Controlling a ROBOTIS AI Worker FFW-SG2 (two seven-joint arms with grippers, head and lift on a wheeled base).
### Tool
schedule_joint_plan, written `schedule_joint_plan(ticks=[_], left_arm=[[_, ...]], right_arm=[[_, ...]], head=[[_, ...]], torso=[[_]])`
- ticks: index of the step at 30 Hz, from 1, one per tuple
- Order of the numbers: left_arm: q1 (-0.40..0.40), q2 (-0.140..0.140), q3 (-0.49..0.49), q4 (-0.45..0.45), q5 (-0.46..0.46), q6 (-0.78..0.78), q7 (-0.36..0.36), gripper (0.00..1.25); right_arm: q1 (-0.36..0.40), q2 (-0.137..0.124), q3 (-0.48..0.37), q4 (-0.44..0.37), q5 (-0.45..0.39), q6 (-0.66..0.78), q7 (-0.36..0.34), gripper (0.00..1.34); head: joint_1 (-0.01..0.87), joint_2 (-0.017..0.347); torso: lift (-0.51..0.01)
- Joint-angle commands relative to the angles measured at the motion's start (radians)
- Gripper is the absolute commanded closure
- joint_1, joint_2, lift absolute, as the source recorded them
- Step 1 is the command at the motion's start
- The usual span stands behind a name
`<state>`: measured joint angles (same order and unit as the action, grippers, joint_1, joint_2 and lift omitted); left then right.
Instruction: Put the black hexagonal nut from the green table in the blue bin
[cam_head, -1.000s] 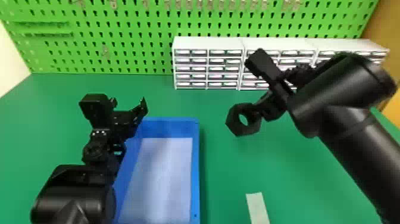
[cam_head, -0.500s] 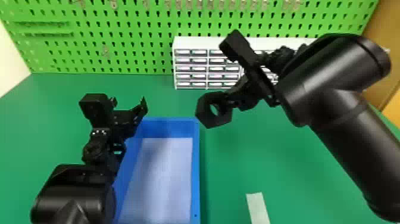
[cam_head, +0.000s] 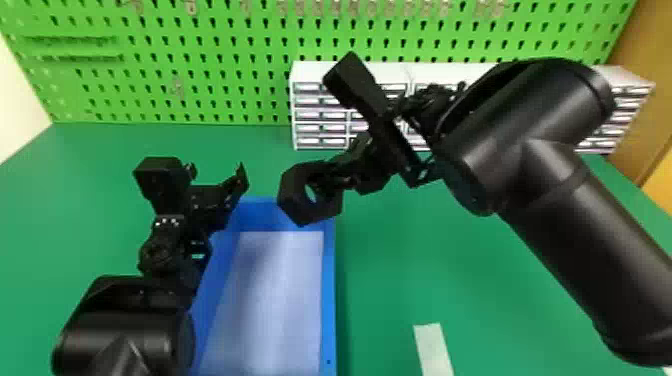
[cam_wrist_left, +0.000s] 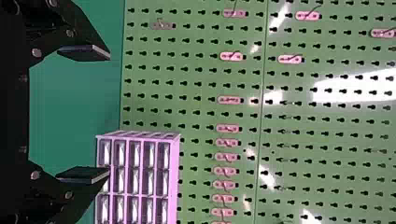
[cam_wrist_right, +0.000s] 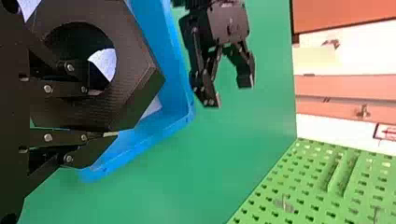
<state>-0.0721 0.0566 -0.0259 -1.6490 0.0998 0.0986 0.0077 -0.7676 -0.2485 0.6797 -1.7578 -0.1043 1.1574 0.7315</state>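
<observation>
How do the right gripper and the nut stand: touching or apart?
Touching. The right wrist view shows the nut clamped in the right gripper, one finger against its outer side.

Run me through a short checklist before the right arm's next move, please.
1. Nut gripped by the right hand: ok.
2. Nut wholly inside the outline of the blue bin, as the head view shows it: not ok, it overlaps the far rim.
3. Bin open on top: ok, its pale bottom shows.
4. Left hand carrying nothing: ok, fingers apart.
5. Left hand off the bin wall: ok.
</observation>
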Motion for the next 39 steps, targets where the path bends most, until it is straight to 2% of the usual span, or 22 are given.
schedule_joint_plan(ticks=[1,10,18,36,39], left_arm=[[0.000,0.000,0.000,0.000,0.000,0.000,0.000,0.38],[-0.002,0.000,0.001,0.000,0.001,0.000,0.000,0.38],[-0.002,0.000,0.001,0.000,0.001,0.001,0.000,0.38],[-0.002,0.000,0.001,0.000,0.001,0.000,0.000,0.38],[-0.002,0.000,0.001,0.000,0.001,0.000,0.000,0.38]], right_arm=[[-0.001,0.008,0.026,0.011,-0.081,-0.028,-0.029,1.06],[0.001,0.028,0.084,0.066,-0.215,-0.107,-0.098,1.06],[0.002,0.031,0.146,0.127,-0.305,-0.193,-0.122,1.06],[0.001,0.026,0.210,0.172,-0.364,-0.229,-0.165,1.05],[0.001,0.026,0.212,0.172,-0.370,-0.231,-0.168,0.97]], head=[[0.686,0.051],[0.686,0.051],[0.686,0.051],[0.686,0.051],[0.686,0.051]], torso=[[-0.096],[-0.096],[-0.096],[-0.096],[-0.096]])
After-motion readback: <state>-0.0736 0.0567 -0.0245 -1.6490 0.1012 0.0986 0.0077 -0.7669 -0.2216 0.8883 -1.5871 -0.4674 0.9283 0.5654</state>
